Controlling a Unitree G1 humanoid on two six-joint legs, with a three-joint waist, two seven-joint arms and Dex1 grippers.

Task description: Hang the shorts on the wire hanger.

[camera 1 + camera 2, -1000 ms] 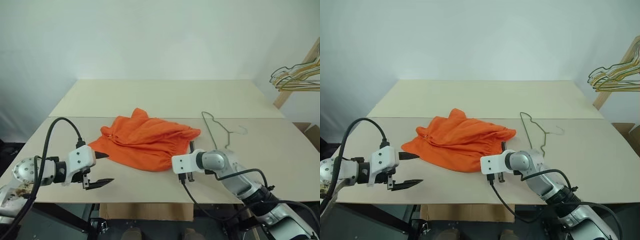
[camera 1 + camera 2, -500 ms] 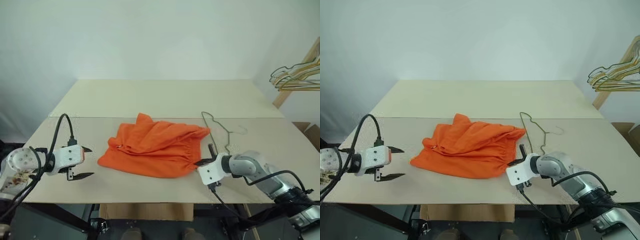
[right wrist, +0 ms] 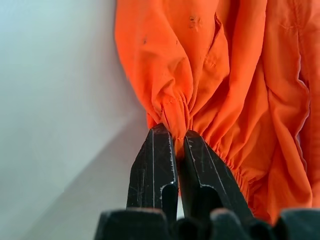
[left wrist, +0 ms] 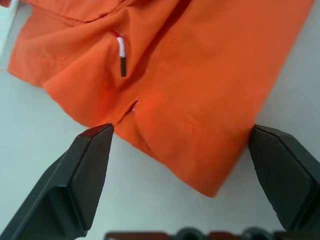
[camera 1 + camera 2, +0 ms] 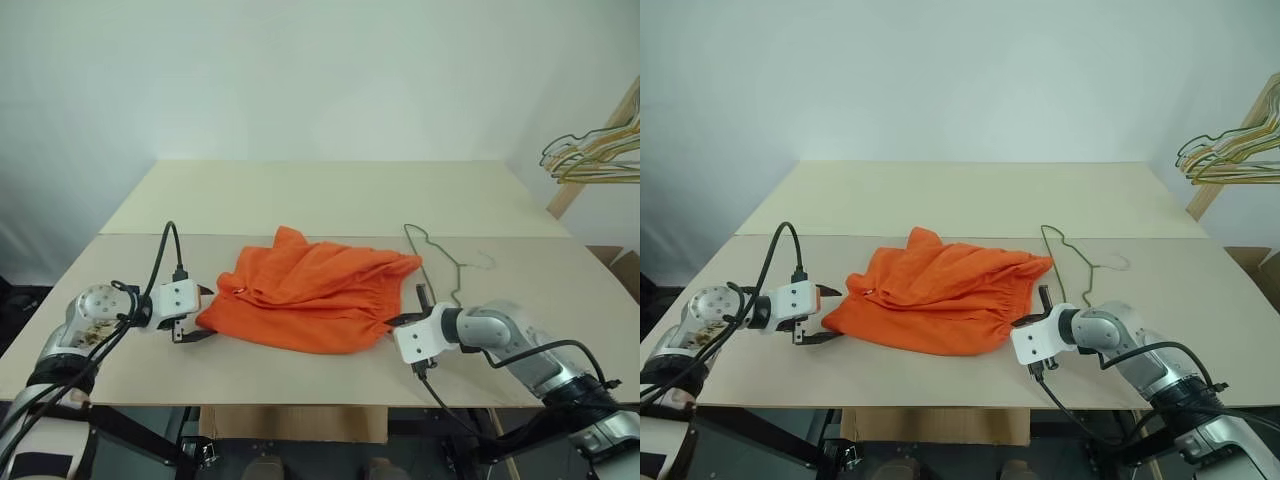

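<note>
The orange shorts (image 5: 310,298) lie crumpled in the middle of the table, waistband toward my right arm. My right gripper (image 5: 393,322) is shut on the shorts' gathered waistband (image 3: 172,107), its fingers (image 3: 155,160) pressed together around a pinch of fabric. At the shorts' left edge, my left gripper (image 5: 207,313) stands open. Its two fingers (image 4: 87,170) sit either side of a leg hem, and a drawstring tip (image 4: 122,57) shows just beyond. The thin dark wire hanger (image 5: 455,280) lies flat on the table just right of the shorts, untouched.
The table (image 5: 300,195) is made of two pale boards with a seam across them. A bunch of yellowish wire hangers (image 5: 590,150) hangs on a wooden rack at the far right. Black cables loop off both wrists.
My right gripper dragged the shorts to the right by the waistband, then held still. My left gripper moved forward to the shorts' left edge, staying open.
</note>
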